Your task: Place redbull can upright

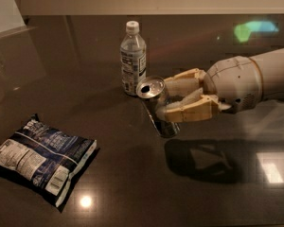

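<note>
The redbull can (155,103) is slim and silver with a shiny pull-tab top. It is tilted, top leaning up and to the left, its bottom end near the dark tabletop (132,183). My gripper (173,98) comes in from the right, and its tan fingers (189,111) are shut around the can's middle. The can hangs just right of a clear water bottle (133,58), close to it but apart.
The white-capped water bottle stands upright behind and left of the can. A dark blue and white snack bag (40,157) lies flat at the front left. A pale panel (2,8) stands at the back left corner.
</note>
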